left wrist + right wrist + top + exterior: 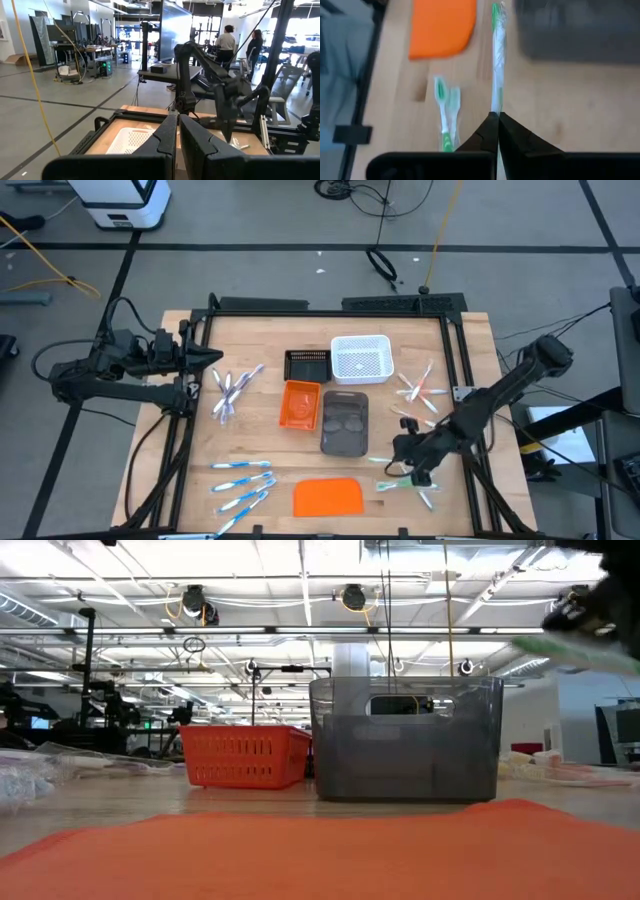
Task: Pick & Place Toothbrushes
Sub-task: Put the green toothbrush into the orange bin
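Right hand [496, 116] clenched on green toothbrush [497, 55] | raised above table [270, 340] | left hand [177, 122] closed, parked at table's left edge

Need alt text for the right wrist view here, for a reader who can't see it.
The right gripper is shut on a green toothbrush in clear wrap, which sticks straight out from its fingertips above the wooden table. Another green toothbrush lies on the table, with the orange slab and dark grey tray beyond.

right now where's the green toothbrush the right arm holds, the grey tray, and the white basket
held green toothbrush [498, 60]: right wrist view, on its wrapped shaft above the shut fingers
grey tray [345, 424]: high view, on its middle
white basket [360, 358]: high view, on its mesh floor
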